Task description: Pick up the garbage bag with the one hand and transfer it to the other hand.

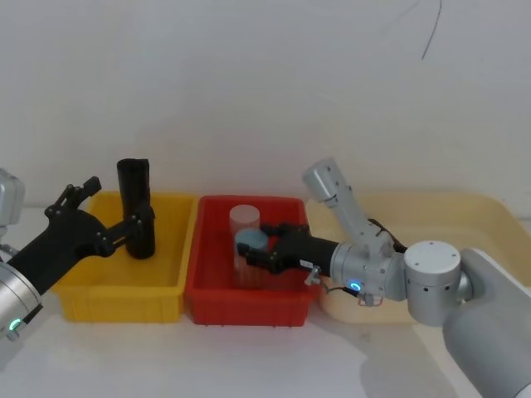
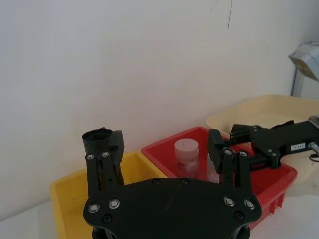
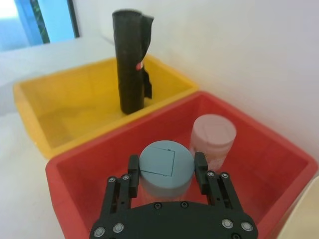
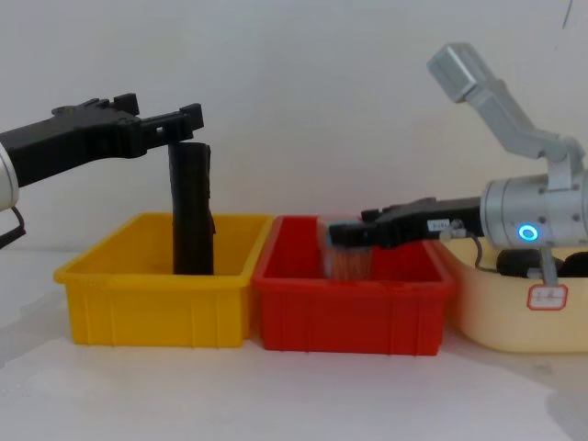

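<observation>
Fingers of the left gripper (image 4: 188, 124) are spread apart up by the top of the garbage bag (image 4: 191, 209), with one finger (image 2: 103, 169) just beside the roll. I cannot tell if it touches. The black roll stands upright in the yellow bin (image 1: 104, 286), with a small red mark on its side. The right gripper (image 3: 164, 174) reaches into the red bin (image 1: 207, 303) and its fingers are closed on a blue-lidded jar (image 3: 165, 166). A pink-lidded jar (image 3: 213, 135) stands just beside it.
</observation>
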